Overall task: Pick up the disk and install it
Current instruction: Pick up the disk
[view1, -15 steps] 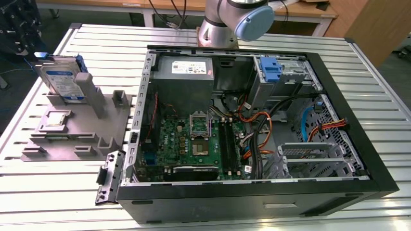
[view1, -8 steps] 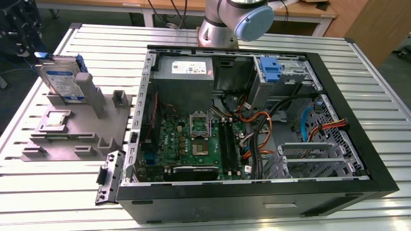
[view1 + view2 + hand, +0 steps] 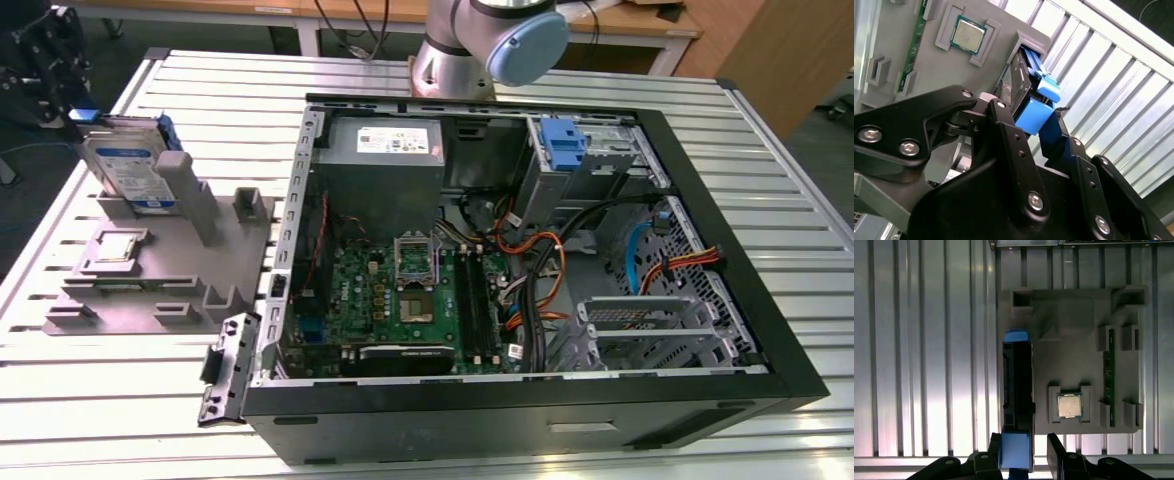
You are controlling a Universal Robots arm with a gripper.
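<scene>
The disk point(image 3: 134, 168) stands on edge in a slot of the grey holder block point(image 3: 167, 270), at the exterior view's left; its white-and-blue label faces the camera and a blue frame runs round its edges. My black gripper point(image 3: 96, 122) sits at the disk's upper far corner. In the first wrist view the disk point(image 3: 1018, 380) is edge-on, and my gripper point(image 3: 1021, 456) straddles its blue end tab: one finger point(image 3: 994, 456) is against the tab and a gap shows at the other. In the second wrist view the gripper point(image 3: 1034, 127) brackets the same blue end of the disk point(image 3: 1021, 80).
The holder block also carries a small square silver chip point(image 3: 1069, 405) and a green memory stick point(image 3: 1108, 375). An open computer case point(image 3: 787, 330) lies to the exterior view's right, with a blue bracket point(image 3: 563, 140) in its drive bay. The arm's base point(image 3: 467, 50) stands behind it on the slatted metal table point(image 3: 80, 400).
</scene>
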